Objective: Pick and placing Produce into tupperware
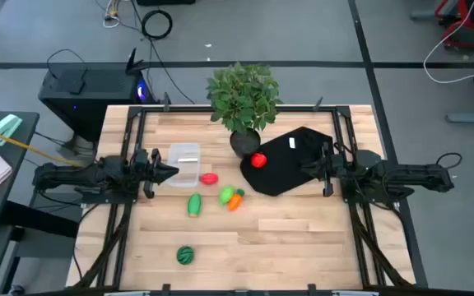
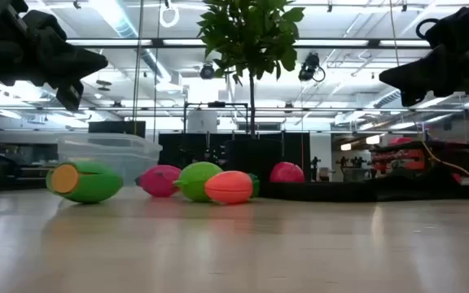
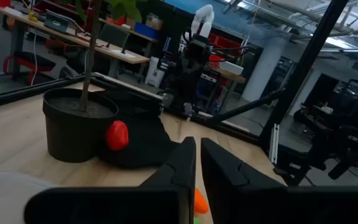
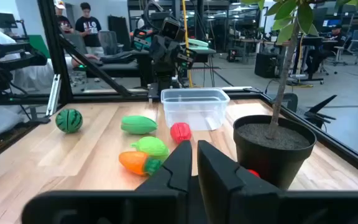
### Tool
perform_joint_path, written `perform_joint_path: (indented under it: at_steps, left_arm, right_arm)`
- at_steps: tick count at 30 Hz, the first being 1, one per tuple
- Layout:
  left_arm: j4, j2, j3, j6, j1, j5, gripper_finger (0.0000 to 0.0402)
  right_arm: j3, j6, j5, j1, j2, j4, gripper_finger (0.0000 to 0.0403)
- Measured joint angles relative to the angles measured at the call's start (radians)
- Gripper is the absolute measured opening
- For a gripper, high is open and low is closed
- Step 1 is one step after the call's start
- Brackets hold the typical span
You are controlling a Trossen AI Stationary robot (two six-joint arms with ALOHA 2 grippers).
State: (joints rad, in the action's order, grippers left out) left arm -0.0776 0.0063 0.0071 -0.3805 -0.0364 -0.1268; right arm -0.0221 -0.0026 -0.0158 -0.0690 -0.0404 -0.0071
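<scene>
The clear tupperware (image 1: 185, 159) stands on the table left of centre, and also shows in the right wrist view (image 4: 194, 106). Near it lie a pink-red piece (image 1: 209, 178), a light green oblong (image 1: 194, 204) and an orange-and-green piece (image 1: 232, 197). The dark green striped ball (image 1: 186, 255) lies near the front edge. A red round piece (image 1: 258, 160) rests on the black cloth (image 1: 295, 164). My left gripper (image 1: 169, 171) hangs shut and empty by the tub's left side, above the table (image 2: 84, 65). My right gripper (image 1: 307, 170) hangs shut and empty over the cloth (image 2: 397, 77).
A leafy potted plant (image 1: 243, 99) stands at the back centre, its dark pot (image 1: 243, 141) between the tub and the cloth. A black frame (image 1: 336, 123) runs along the table's sides and back. Bare wood (image 1: 303, 247) lies at the front right.
</scene>
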Motion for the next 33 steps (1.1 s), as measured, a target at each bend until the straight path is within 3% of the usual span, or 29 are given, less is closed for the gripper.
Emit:
perform_joint_path:
  at_steps: [33]
  left_arm:
    - [0.0, 0.0, 0.0, 0.0, 0.0, 0.0, 0.0032]
  right_arm:
    - [0.0, 0.0, 0.0, 0.0, 0.0, 0.0, 0.0035]
